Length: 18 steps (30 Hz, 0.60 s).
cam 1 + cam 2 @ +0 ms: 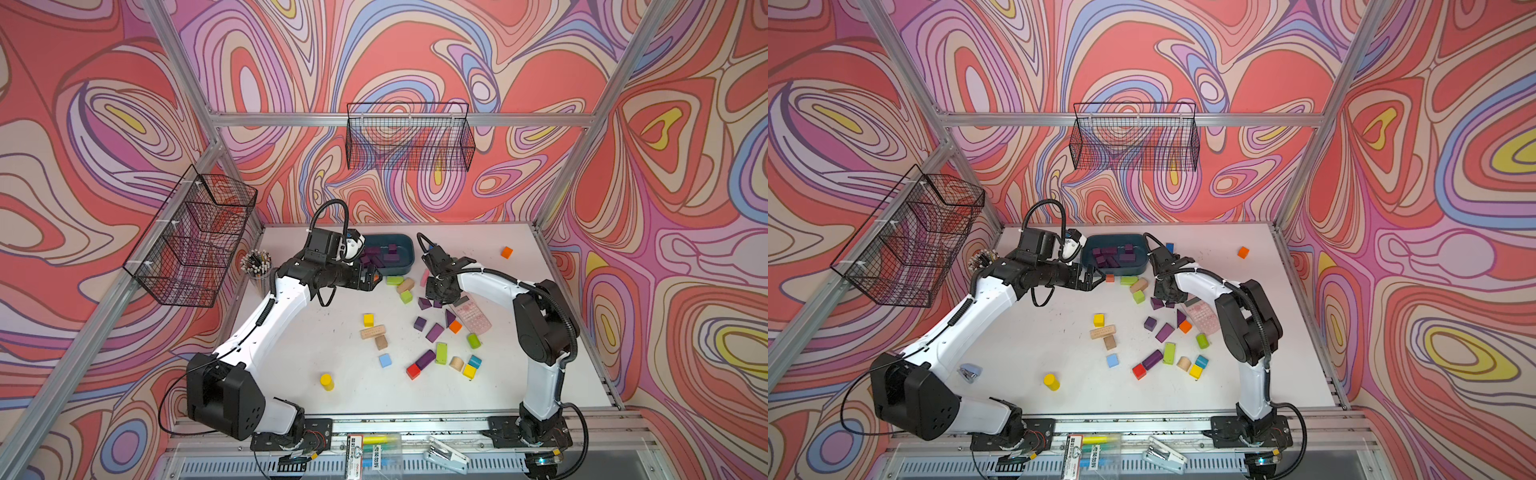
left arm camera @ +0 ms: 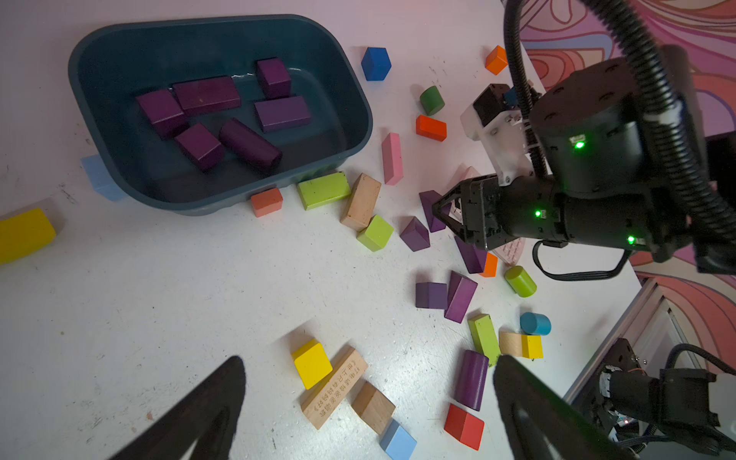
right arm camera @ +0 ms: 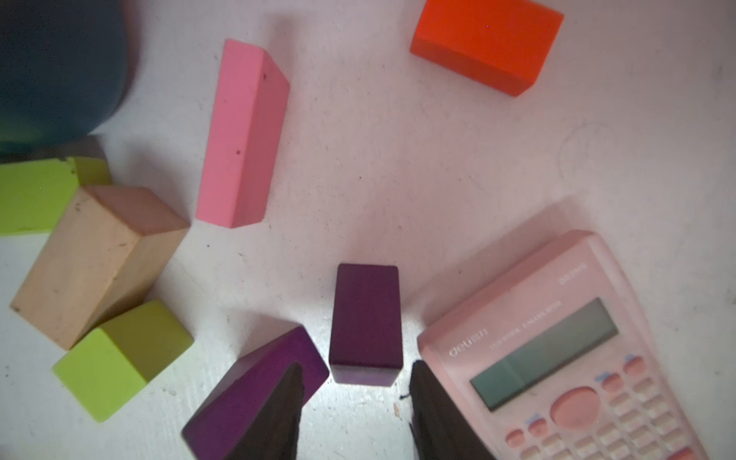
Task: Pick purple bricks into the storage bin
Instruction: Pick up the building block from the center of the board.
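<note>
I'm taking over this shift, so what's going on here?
The right tool straddles a purple brick beside the calculator, jaws apart, not yet gripping. The left tool hangs open over the table near the bin, holding nothing. Six purple bricks lie in the bin; several more sit on the table.

Six purple bricks [image 2: 207, 95] are counted in the one storage bin [image 2: 179, 51], six more are seen on the table [image 2: 179, 278]; two wire baskets [image 1: 409, 137] and one pink calculator [image 3: 557, 358] are shown
</note>
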Available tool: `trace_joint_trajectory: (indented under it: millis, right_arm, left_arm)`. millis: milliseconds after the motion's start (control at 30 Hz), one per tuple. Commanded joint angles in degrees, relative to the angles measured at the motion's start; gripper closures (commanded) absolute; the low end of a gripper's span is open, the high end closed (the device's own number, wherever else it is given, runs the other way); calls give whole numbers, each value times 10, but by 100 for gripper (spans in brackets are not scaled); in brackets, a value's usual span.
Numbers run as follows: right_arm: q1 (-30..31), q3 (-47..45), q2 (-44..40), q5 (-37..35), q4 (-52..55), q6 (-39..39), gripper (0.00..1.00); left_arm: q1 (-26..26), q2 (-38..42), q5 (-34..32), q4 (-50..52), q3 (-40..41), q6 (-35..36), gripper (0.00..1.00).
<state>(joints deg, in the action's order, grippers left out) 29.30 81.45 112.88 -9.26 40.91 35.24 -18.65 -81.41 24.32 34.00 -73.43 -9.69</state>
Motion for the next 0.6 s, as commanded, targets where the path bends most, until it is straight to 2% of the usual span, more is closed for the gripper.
trace_joint_trajectory:
  millis: [0, 567]
  right_arm:
    - [1, 13, 12, -7, 19, -3, 54]
    - [1, 26, 40, -6, 3, -12, 58]
  left_arm:
    - [4, 7, 9, -9, 10, -2, 0]
    - [7, 5, 8, -13, 12, -10, 0]
